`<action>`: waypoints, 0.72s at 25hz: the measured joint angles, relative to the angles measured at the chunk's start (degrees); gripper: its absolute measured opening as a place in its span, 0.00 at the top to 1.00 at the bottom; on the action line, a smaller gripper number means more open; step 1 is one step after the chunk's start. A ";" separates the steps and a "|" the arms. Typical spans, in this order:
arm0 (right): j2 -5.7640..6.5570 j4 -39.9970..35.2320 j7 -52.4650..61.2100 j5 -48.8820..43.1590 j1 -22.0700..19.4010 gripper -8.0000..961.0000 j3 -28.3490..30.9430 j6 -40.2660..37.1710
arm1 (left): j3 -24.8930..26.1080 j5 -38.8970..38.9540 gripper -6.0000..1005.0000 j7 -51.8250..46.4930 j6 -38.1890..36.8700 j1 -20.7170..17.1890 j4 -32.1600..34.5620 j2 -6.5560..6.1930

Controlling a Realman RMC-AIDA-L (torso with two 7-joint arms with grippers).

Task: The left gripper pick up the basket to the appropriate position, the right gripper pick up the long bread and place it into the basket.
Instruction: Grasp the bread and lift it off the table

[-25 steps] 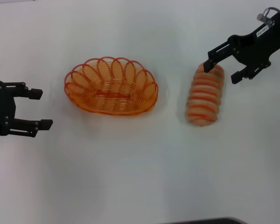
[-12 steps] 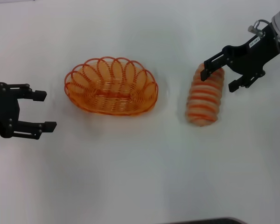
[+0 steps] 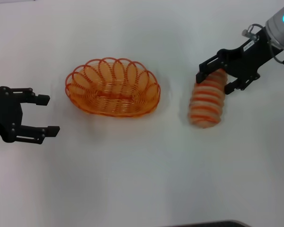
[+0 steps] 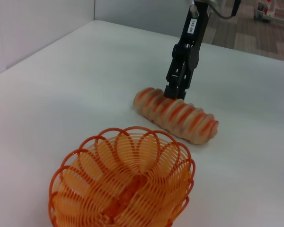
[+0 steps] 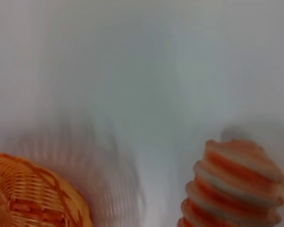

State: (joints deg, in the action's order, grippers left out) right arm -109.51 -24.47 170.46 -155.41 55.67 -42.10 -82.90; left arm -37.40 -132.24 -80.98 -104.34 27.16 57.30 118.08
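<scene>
Right pincer (image 3: 216, 79) has shifted inward over the last second, toward the basket side, and now sits over the far end of the long bread (image 3: 207, 100). Fingers are spread, one either side of that end, not clenched. From the left wrist view it hangs right at the loaf's end (image 4: 176, 114); can't tell if the tips are touching it yet. Bread hasn't budged: flat on the white bench (image 3: 142, 179), to the right of the basket and clear of it.

Left pincer (image 3: 44, 114) has crept forward toward the basket (image 3: 112, 87). Also released, fingers apart, well short of the rim with bare bench between. Basket is in the same spot, empty, upright.

Read: both arms are mid-approach, nothing grasped. Right one is closer to a grab but is lined up on the loaf's end, not its middle. A hold that far off-centre could let the bread tip or swing when lifted. Left needs more travel before it can take the rim.
</scene>
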 joint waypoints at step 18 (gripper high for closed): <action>-0.44 2.27 0.50 -0.34 0.11 0.04 0.00 0.79 | -0.04 -0.04 0.16 -0.12 -0.07 -0.43 -0.01 0.30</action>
State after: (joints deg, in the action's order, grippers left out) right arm -109.95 -22.20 170.96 -155.75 55.78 -42.10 -82.11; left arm -37.44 -132.28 -81.10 -104.42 26.72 57.28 118.38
